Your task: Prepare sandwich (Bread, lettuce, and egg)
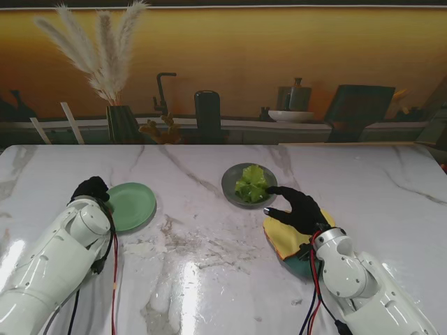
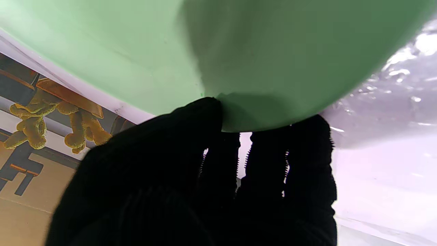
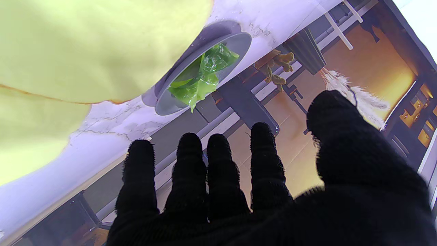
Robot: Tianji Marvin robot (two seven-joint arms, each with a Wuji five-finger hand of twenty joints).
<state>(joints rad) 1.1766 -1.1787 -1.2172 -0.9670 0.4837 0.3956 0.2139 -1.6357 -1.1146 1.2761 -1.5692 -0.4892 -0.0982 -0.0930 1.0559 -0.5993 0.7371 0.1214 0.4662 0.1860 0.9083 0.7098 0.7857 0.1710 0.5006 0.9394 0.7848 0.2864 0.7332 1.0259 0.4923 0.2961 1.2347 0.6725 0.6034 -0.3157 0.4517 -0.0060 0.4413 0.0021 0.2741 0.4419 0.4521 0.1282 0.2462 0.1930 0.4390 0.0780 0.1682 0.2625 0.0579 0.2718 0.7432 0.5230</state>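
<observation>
My right hand [image 1: 302, 209] hovers over the yellow bread slices [image 1: 285, 237] that lie on a teal plate [image 1: 304, 266] just in front of my right shoulder. The fingers [image 3: 218, 164] are spread and straight, the thumb held apart, and nothing is in the palm. The lettuce [image 1: 252, 183] sits in the grey plate [image 1: 232, 187], farther from me than the bread and a little to the left; my fingertips point straight toward it and stop just short of the plate's near rim. That is the relation that matters, I judge: the leaves lie directly ahead along my fingers, so a short forward reach should meet them, while the bread is under the wrist (the right wrist view shows it filling one side, close up).

My left hand [image 1: 91, 188] rests at the edge of the green plate [image 1: 136, 206], well apart from the lettuce. In the left wrist view its fingers [image 2: 290, 160] lie close together against the plate's rim; whether they grip it I cannot tell. The green plate looks bare. My right hand is plainly the nearer one for the lettuce. I see no egg in any view.
</observation>
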